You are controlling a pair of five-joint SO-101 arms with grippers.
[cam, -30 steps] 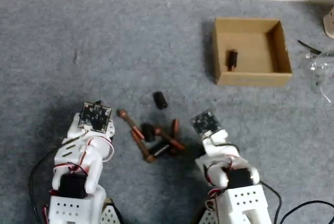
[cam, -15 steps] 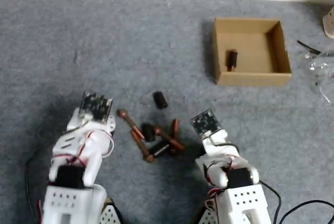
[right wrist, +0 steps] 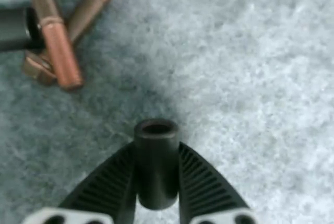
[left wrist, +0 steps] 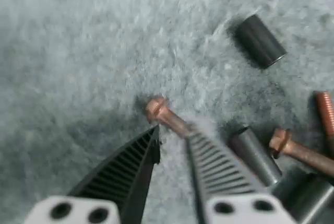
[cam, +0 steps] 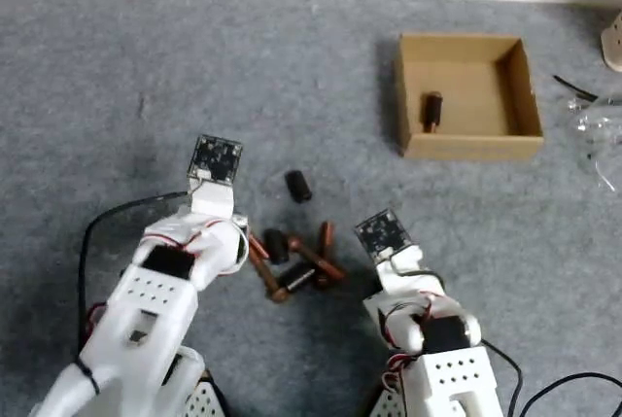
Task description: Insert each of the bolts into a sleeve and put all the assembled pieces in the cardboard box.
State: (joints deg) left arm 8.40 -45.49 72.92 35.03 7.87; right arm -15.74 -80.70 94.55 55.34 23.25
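Grey felt covers the bench (cam: 117, 67), where the left pincer (left wrist: 172, 132), slightly parted and holding nothing, hangs over a copper bolt (left wrist: 157, 110) beside the loose pile. Nearby, the right pincer (right wrist: 156, 148) clamps a black sleeve (right wrist: 155, 182). One assembled piece (cam: 431, 109) lies in the cardboard box (cam: 471, 148).

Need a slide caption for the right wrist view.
Right gripper clamps a black sleeve, copper bolts lying beyond on grey carpet.
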